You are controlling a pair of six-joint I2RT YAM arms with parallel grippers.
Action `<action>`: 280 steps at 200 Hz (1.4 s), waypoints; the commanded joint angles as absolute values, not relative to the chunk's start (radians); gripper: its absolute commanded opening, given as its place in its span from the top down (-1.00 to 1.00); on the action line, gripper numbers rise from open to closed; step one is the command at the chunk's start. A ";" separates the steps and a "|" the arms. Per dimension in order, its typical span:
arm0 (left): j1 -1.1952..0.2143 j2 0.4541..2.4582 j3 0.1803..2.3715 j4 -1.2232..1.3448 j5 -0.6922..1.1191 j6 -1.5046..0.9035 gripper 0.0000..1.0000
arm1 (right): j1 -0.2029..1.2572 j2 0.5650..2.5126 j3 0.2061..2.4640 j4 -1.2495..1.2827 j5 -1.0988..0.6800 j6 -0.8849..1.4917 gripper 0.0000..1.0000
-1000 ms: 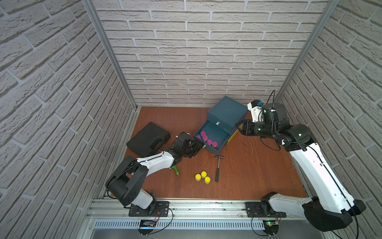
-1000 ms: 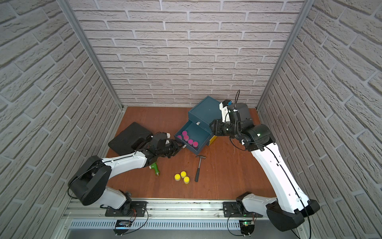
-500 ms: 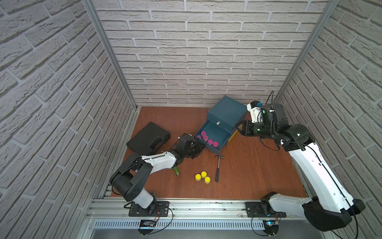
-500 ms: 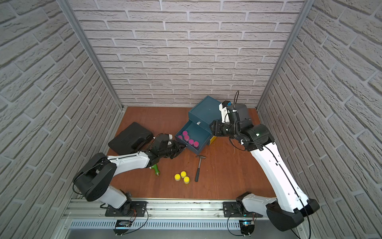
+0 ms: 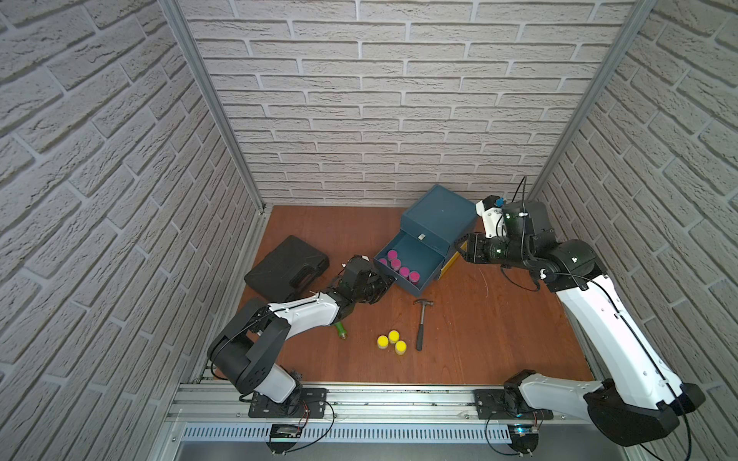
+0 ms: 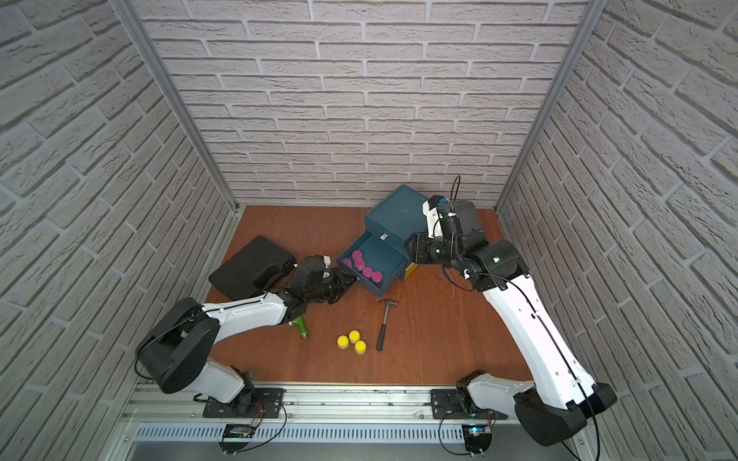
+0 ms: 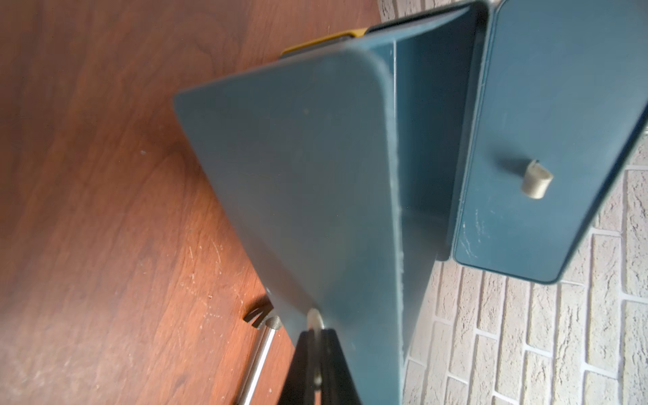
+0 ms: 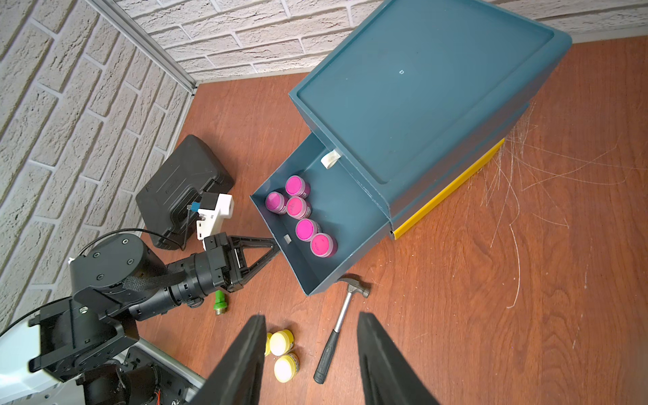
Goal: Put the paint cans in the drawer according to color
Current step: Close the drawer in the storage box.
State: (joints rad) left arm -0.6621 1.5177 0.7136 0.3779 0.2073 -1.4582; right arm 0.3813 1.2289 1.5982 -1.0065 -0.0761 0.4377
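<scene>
Cans [image 8: 305, 229]: five pink, three yellow

A reddish wood-grain table top [image 5: 499, 319], finely scratched and faintly sheened, is seen beneath a drawer unit [image 8: 420, 87] moulded in smooth, matt teal plastic. The pink paint cans [image 8: 305, 229] and yellow paint cans [image 8: 280, 342] are capped with smooth satin lids. The hammer [image 8: 345, 308] is shown in bright polished metal with a matt black grip, the case [image 8: 179, 189] in textured black plastic. The walls [image 5: 379, 99] are faced in rough brick relief.
</scene>
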 commanded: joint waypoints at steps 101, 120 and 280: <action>-0.640 1.589 0.883 0.403 0.222 -1.411 1.00 | 0.374 1.209 1.589 -0.986 -0.076 0.448 0.04; -0.640 1.622 0.907 0.408 0.231 -1.412 1.00 | 0.374 1.208 1.588 -0.987 -0.075 0.446 0.04; -0.623 1.911 1.228 0.361 0.308 -1.362 1.00 | 0.374 1.193 1.565 -0.983 -0.074 0.451 0.04</action>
State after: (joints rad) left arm -0.6399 1.8851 1.1736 0.3122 0.3145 -1.3872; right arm 0.3813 1.2137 1.5841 -1.0065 -0.0761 0.4408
